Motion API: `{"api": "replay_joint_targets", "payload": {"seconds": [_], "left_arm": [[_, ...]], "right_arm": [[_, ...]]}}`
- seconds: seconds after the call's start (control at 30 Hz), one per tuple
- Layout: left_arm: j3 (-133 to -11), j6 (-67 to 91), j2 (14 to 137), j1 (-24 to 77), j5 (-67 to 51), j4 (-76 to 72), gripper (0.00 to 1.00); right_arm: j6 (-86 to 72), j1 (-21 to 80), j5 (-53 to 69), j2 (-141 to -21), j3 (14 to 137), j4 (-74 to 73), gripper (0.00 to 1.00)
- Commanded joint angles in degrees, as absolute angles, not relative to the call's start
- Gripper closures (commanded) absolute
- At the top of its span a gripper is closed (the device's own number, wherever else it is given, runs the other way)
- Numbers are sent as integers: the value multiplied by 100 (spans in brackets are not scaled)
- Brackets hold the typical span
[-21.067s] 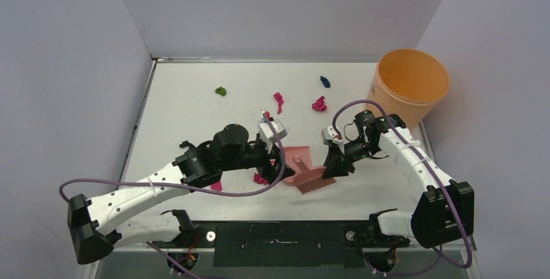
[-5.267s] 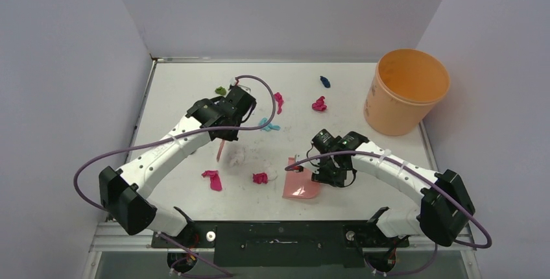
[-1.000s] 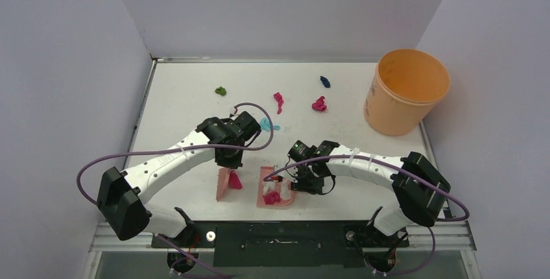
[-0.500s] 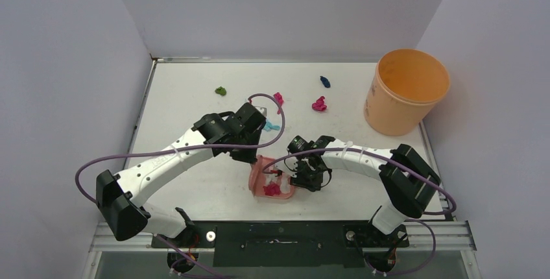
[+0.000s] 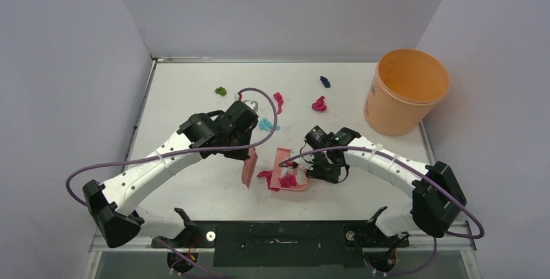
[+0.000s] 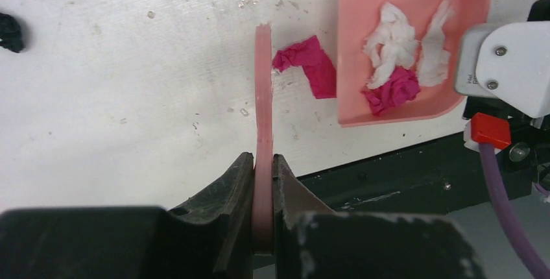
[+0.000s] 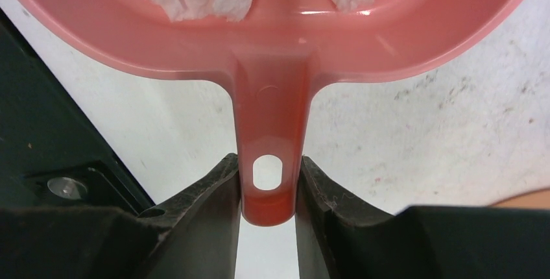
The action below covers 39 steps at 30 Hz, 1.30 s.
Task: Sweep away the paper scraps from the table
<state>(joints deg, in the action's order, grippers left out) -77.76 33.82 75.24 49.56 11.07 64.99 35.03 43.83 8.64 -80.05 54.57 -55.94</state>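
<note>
Several paper scraps (image 6: 395, 58) fill the dustpan (image 6: 415, 115) the right gripper (image 7: 267, 165) clamps; one magenta scrap (image 6: 308, 65) at its nine o'clock needs a push from the brush (image 6: 263, 91) pinched in the left gripper (image 6: 261, 165).

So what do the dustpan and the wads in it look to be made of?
The dustpan looks like moulded pink plastic, glossy: light glints off its wall, and the handle has a clean hang hole. The white wads and magenta wad look like matte crumpled paper, sharply creased.
</note>
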Motion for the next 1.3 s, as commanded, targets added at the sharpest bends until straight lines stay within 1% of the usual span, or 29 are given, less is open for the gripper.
{"api": "replay_joint_targets", "payload": {"seconds": [0.0, 0.1, 0.23, 0.37, 0.47, 0.6, 0.63, 0.67, 0.73, 0.8, 0.83, 0.9, 1.0, 1.27], "left_arm": [[-8079, 3388, 7285, 4870, 1699, 6781, 100], [-7933, 3406, 7335, 4746, 1742, 6728, 100], [-7703, 3396, 7418, 4681, 1707, 6395, 100], [-7568, 3363, 7701, 4630, 1645, 6129, 100], [-7521, 3290, 7891, 4632, 1412, 5923, 100], [-7532, 3295, 7896, 4632, 1235, 5763, 100], [-7511, 3296, 7858, 4632, 1193, 5714, 100], [-7496, 3308, 7823, 4632, 1152, 5669, 100], [-7443, 3331, 7768, 4632, 1119, 5596, 100], [-7368, 3355, 7723, 4631, 1110, 5544, 100], [-7334, 3359, 7713, 4634, 1107, 5521, 100], [-7281, 3366, 7700, 4639, 1087, 5485, 100], [-7214, 3376, 7712, 4633, 1069, 5434, 100], [-7085, 3420, 7734, 4632, 1063, 5331, 100]], "right_arm": [[3779, 4351, 115, -7858, 5509, -6242, 95], [3805, 4355, -319, -7954, 5509, -6501, 95], [3779, 4359, -374, -8093, 5680, -6655, 95], [3719, 4439, -409, -8322, 5745, -6653, 92], [3779, 4432, -284, -8486, 5596, -6421, 91], [3894, 4323, -104, -8534, 5229, -5738, 90], [3928, 4279, -46, -8458, 5126, -5557, 84], [3982, 4191, 52, -8336, 5050, -5374, 74], [4316, 4004, 404, -7989, 4855, -5134, 62], [4717, 3744, 647, -7602, 4662, -4913, 47], [4892, 3595, 829, -7434, 4610, -4879, 43], [5175, 3287, 1249, -7217, 4525, -4895, 40], [5515, 2926, 1684, -7124, 4393, -4964, 40], [5710, 2613, 2158, -7318, 4117, -4712, 39]]}}
